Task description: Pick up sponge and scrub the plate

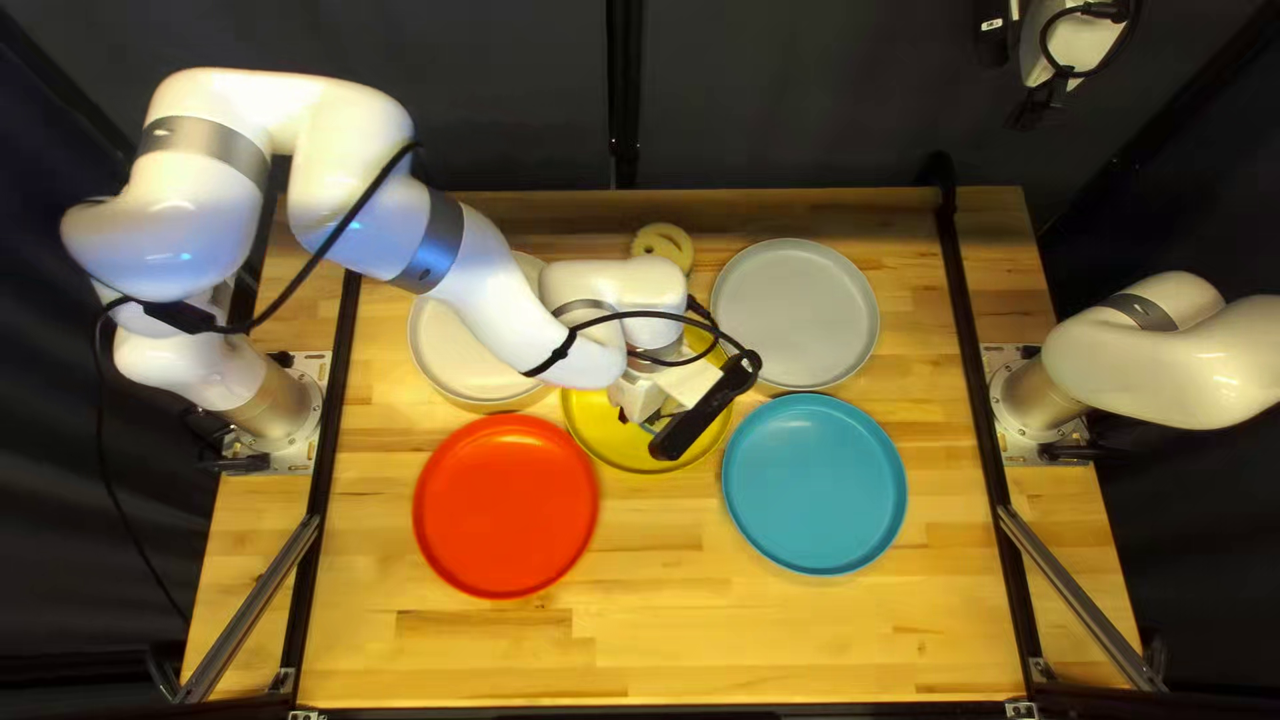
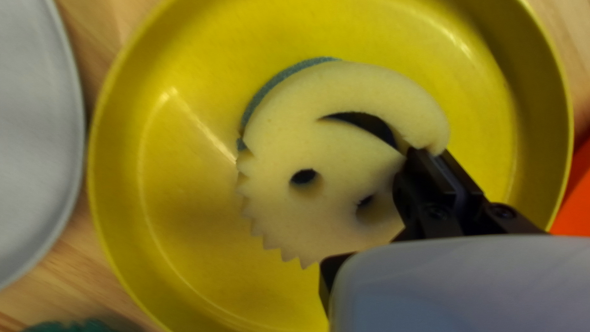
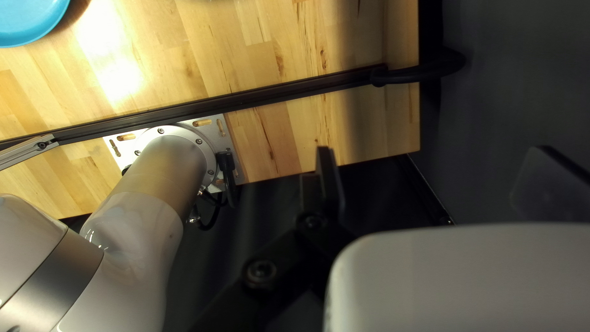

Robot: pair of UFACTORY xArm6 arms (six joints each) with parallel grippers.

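In the top left view my left gripper (image 1: 648,408) is over the yellow plate (image 1: 616,444), with the arm hiding much of that plate. The left wrist view shows a round cream sponge (image 2: 332,154) with a teal backing, two eye holes and a curved slot, low over the yellow plate (image 2: 184,246). My left gripper (image 2: 424,163) is shut on the sponge's rim by the end of the slot. Whether the backing touches the plate is hidden. My right gripper (image 1: 1040,100) hangs beyond the table's far right corner. It is open in the right wrist view (image 3: 436,184), holding nothing.
Around the yellow plate are a red plate (image 1: 506,506), a blue plate (image 1: 815,483), a grey plate (image 1: 795,314) and a white plate (image 1: 447,350) partly under the left arm. Another cream sponge (image 1: 664,246) lies near the far edge. Something green (image 2: 70,326) shows beside the yellow plate.
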